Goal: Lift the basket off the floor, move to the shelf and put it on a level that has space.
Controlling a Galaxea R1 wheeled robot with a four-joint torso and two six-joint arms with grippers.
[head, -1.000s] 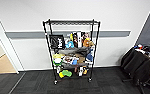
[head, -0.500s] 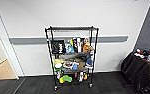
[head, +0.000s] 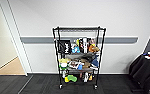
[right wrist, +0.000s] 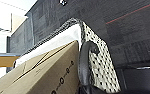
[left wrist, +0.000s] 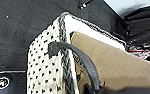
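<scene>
I see the cream woven basket (left wrist: 44,67), dark-rimmed, carrying a cardboard box (left wrist: 121,65), above dark carpet (left wrist: 16,30). The black wire rack (head: 79,57) stands against a white wall (head: 91,15). Finger state: cannot tell.

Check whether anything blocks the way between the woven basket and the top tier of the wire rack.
Nothing visible does: the dark carpet before the tall black wire rack lies bare, and its top wire tier holds nothing. The cream woven basket hangs above carpet.

One tall black wire rack (head: 79,57) on casters; one cream-white woven basket (left wrist: 47,65) with dark grey rim; two dark curved basket handles (left wrist: 78,62); one brown cardboard box (right wrist: 48,72) inside the basket.
</scene>
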